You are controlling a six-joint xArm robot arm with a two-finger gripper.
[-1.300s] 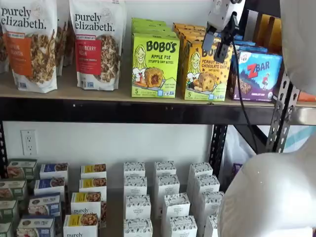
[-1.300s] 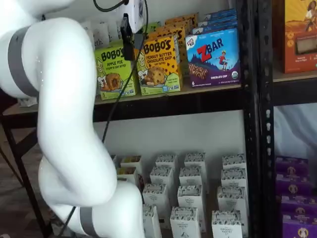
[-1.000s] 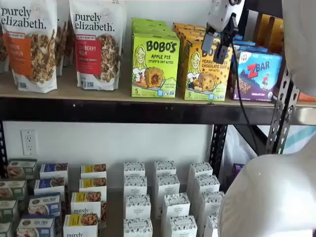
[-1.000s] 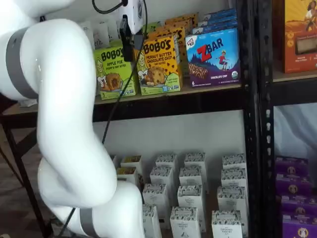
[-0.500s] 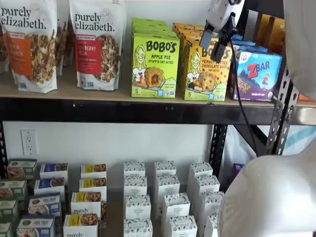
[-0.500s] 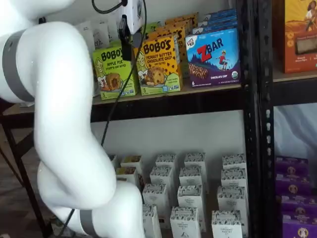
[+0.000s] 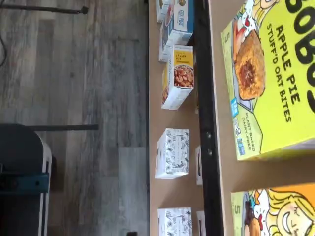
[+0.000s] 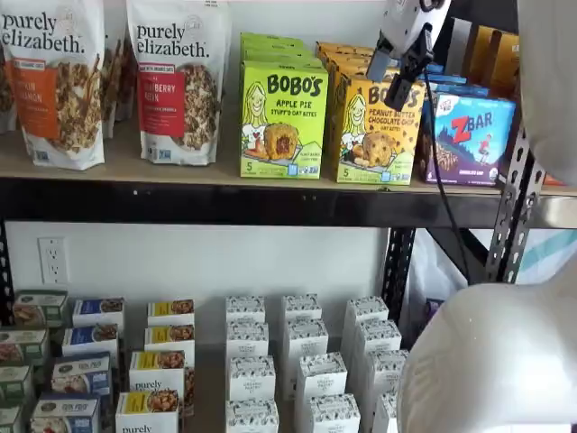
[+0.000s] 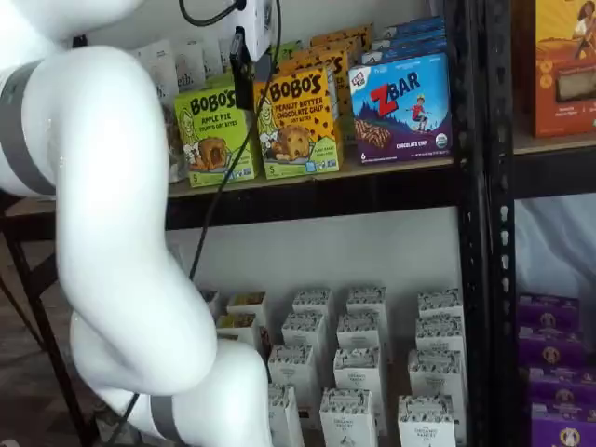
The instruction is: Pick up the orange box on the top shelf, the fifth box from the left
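- Orange box [image 8: 378,131] upright on the top shelf [image 8: 225,200], upper centre-right in both shelf views, between lime-green Bobo's box [image 8: 282,120] and ZBar box [image 8: 469,138].
- Gripper [image 8: 395,61] in front of its upper edge; jaws apart, empty.

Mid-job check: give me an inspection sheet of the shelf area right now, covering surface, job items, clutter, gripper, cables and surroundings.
Surface: top shelf, tan board on a black beam.
Job's things: orange box upright, at the front of its row.
Clutter: lime-green Apple Pie box and ZBar box flank it; granola bags; small white cartons below.
Gripper: gripper in front of the orange box's top, fingers apart, holding nothing.
Cables: black cable hangs from the gripper.
Surroundings: wall outlet; wood floor.
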